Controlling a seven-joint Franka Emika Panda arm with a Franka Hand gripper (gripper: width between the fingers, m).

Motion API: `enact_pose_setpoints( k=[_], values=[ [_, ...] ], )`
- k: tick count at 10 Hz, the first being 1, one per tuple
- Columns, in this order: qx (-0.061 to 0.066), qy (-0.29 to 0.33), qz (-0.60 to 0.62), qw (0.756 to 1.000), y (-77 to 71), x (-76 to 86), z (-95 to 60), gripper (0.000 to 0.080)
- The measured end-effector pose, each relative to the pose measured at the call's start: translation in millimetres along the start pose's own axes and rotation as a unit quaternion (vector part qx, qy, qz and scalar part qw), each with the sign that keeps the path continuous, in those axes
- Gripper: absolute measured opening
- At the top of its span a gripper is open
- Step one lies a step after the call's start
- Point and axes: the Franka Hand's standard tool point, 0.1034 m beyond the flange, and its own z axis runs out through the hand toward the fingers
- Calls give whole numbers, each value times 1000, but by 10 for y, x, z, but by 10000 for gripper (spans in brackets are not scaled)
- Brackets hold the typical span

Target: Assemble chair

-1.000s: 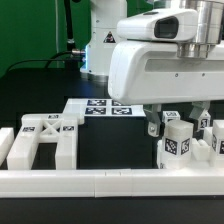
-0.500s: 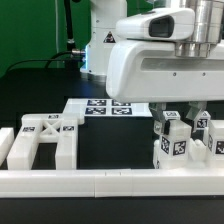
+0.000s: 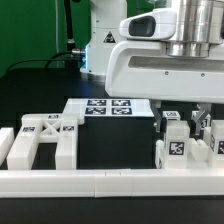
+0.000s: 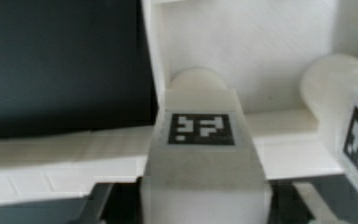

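Logging the exterior view first: we see the tool (image 3: 178, 126) closed on an upright white matte plastic square leg (image 3: 175, 146) with a black-and-white tag, just behind the long low white border rail (image 3: 100, 182) at that view's right. A white X-braced frame (image 3: 45, 140) lies well apart at its left on the black worktop (image 3: 110, 145).

Wrist view: the leg (image 4: 201, 130) fills the gap between the dark fingers (image 4: 108, 203); another tagged white part (image 4: 345, 105) stands just beside it.
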Motion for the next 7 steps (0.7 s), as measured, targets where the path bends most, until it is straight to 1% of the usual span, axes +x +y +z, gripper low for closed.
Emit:
enact_pose_setpoints(
  k=[2, 3, 6, 7],
  values=[
    [7, -4, 95, 995, -6, -11, 3, 293],
    [6, -8, 164, 986, -7, -26, 6, 293],
    [6, -11, 258, 966, 2, -32, 7, 293],
    [9, -16, 319, 947, 0, -38, 6, 293]
  ],
)
